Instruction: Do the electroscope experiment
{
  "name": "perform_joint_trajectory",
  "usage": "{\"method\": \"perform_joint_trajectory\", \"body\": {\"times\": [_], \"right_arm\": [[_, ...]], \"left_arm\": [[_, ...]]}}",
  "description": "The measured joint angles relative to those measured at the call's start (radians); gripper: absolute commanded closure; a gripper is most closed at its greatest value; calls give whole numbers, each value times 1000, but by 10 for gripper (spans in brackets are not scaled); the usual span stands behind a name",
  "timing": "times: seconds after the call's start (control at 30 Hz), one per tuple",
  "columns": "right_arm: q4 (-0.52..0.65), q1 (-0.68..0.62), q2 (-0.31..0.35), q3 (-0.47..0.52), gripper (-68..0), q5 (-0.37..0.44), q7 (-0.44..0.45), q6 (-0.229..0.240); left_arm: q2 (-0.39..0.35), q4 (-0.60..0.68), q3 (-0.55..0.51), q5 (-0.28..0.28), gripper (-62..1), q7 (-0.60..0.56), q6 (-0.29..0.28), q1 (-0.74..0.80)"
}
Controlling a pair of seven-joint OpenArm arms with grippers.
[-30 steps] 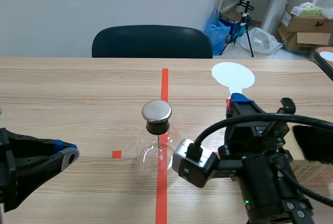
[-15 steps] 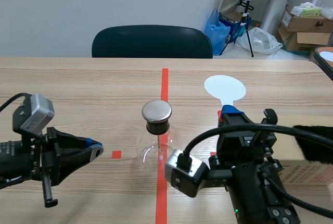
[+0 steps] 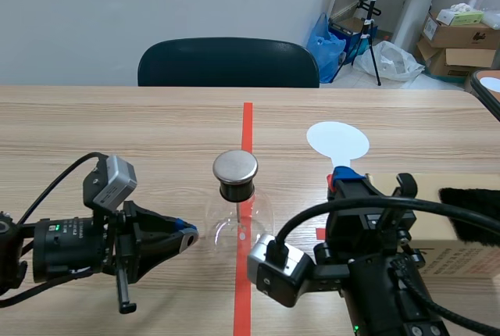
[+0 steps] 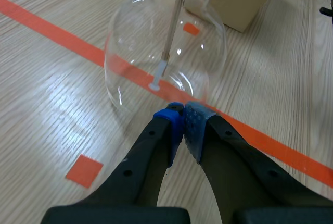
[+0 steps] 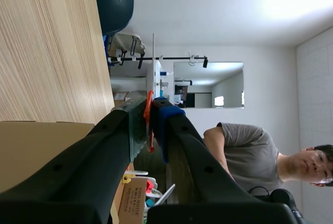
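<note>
The electroscope, a clear glass flask (image 3: pixel 234 223) with a round metal cap (image 3: pixel 235 166), stands on the red centre line. In the left wrist view the flask (image 4: pixel 166 62) is just ahead of my left gripper (image 4: pixel 183 115), whose fingers are shut on nothing; a thin rod (image 4: pixel 170 34) hangs inside. My left gripper (image 3: pixel 185 237) lies low, close to the flask's left side. My right gripper (image 3: pixel 344 173) is shut on the handle of a white round paddle (image 3: pixel 337 140), held flat to the right of the flask. From the right wrist, the paddle (image 5: pixel 153 52) shows edge-on between the fingers.
A cardboard box (image 3: pixel 449 234) with a black furry piece (image 3: pixel 471 205) on it sits at the right, behind my right arm. The same box (image 4: pixel 234 0) lies beyond the flask. A dark chair (image 3: pixel 228 62) stands at the far edge. A person (image 5: pixel 244 146) appears in the right wrist view.
My left arm has swung in from the left edge toward the flask, its gripper now close beside it. My right gripper has shifted slightly left and nearer with the paddle.
</note>
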Motion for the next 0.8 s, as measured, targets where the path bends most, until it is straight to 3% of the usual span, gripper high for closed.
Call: {"method": "perform_joint_trajectory", "body": {"times": [0.07,0.43,0.63,0.8], "right_arm": [[0,0,0,0,-11,0,0,0],[0,0,0,0,-11,0,0,0],[0,0,0,0,-11,0,0,-8],[0,0,0,0,-11,0,1,-8]], "left_arm": [[16,-8,10,24,-32,0,0,-10],[44,-16,17,29,-31,-17,5,-11],[44,-16,17,29,-32,-24,86,-11],[42,-24,17,29,-32,-22,102,-11]]}}
